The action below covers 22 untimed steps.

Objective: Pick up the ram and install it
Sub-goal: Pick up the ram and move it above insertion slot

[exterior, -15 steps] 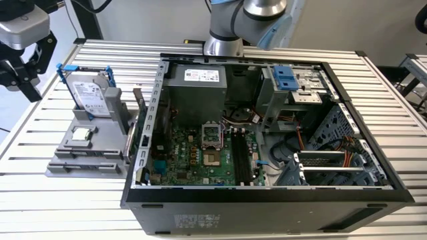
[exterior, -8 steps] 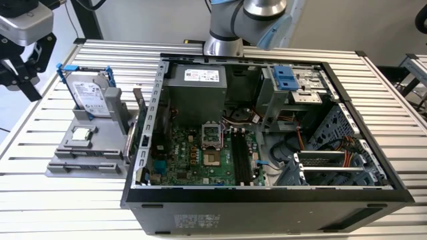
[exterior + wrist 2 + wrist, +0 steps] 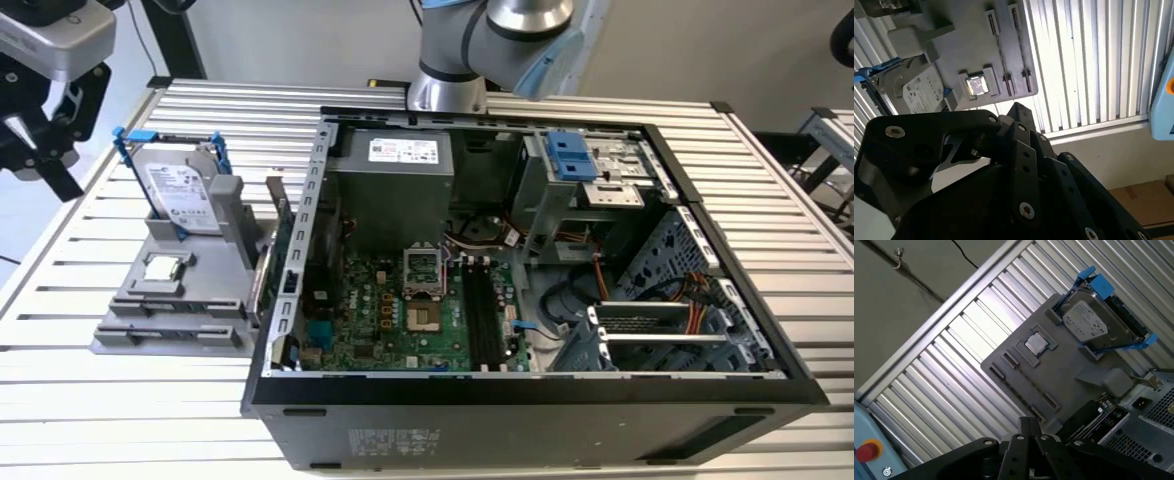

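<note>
Where slatted table point(image 3: 954, 375) gleams (floor point(image 3: 909, 310) beyond), ram point(image 3: 1091, 419) perhaps stands.

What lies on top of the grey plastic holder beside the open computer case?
A silver hard drive in a blue bracket stands on the grey plastic holder, and a small square silver chip sits in a recess. The holder's surface under the drive is covered.

the exterior view is looking down on the computer case point(image 3: 534, 410); both wrist views are peering past the jaws, sharing the grey holder point(image 3: 964, 45) point(image 3: 1064, 382) beyond them.
</note>
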Tool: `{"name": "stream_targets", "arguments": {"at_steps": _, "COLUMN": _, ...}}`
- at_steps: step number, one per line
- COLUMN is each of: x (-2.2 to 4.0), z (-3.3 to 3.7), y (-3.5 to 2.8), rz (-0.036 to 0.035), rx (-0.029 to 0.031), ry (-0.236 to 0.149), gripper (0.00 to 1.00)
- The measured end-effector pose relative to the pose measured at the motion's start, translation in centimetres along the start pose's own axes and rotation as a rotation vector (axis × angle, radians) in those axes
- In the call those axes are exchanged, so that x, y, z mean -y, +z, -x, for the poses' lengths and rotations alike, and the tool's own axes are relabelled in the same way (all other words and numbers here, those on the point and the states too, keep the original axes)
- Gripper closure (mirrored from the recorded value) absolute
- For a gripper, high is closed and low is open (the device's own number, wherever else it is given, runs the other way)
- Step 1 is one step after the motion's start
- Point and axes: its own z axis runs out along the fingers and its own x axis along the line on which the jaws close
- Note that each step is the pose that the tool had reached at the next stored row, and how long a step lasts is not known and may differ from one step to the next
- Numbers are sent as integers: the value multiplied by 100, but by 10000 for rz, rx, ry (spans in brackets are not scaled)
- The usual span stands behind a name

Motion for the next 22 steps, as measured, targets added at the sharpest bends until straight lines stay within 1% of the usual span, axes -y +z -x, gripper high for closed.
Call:
{"name": "stream_targets", "arguments": {"at_steps": 13, "x": -17, "z": 17, "y": -4, "rz": 20, "rx": -76, "ry": -1429, "gripper": 100}}
{"name": "stream_targets", "arguments": {"at_steps": 22, "x": -28, "z": 27, "y": -7, "rz": 39, "rx": -139, "ry": -2675, "gripper": 100}}
